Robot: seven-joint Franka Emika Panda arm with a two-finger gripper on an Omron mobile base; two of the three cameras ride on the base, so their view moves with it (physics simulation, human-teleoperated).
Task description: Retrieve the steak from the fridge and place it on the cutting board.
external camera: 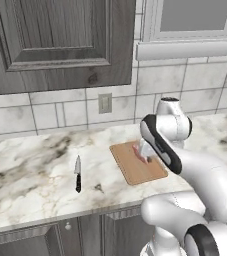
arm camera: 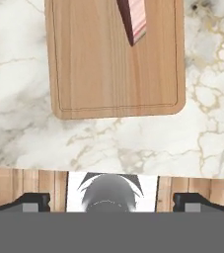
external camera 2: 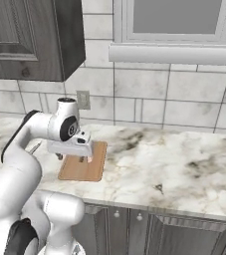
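Note:
The steak [arm camera: 133,20], a pinkish-red slab with paler streaks, sits on the light-brown cutting board [arm camera: 108,64] near its far edge in the hand view, apart from both finger tips. My gripper [arm camera: 111,202] hangs open above the board, jaws spread wide with nothing between them. From the left base view the gripper [external camera: 146,151] is half hidden behind my forearm, over the cutting board [external camera: 135,172]. The right base view has the gripper [external camera 2: 74,157] just above the cutting board [external camera 2: 77,172]. The fridge is out of view.
A black-handled knife [external camera: 78,175] lies on the marble counter [external camera: 30,175] left of the board. A tiled wall with an outlet [external camera: 105,102] backs the counter, a dark upper cabinet [external camera: 55,40] hangs at left, and a window sill [external camera 2: 174,52] runs at right.

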